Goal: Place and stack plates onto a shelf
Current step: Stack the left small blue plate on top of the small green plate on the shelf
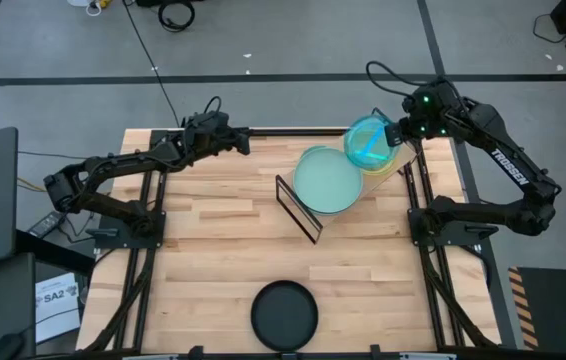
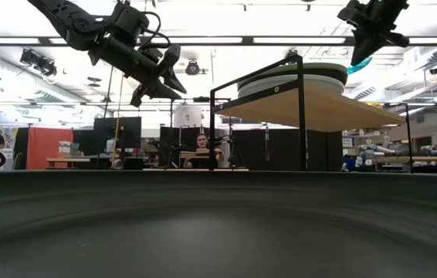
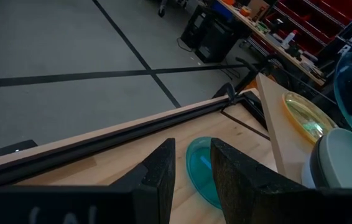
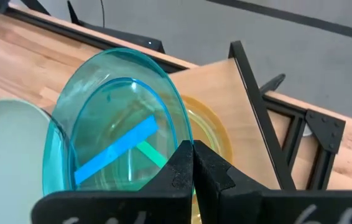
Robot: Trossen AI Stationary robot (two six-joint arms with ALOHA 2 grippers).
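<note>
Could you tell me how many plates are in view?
At least 6: black plate on the tabletop; mint plate, pale plate under it and yellow plate on the shelf; teal plate in the right end effector; blue plate beneath the shelf. Others may be stacked unseen.

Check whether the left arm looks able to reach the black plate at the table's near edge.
Probably yes: the left hand is open and empty, and the black plate lies alone on bare table with nothing in between.
</note>
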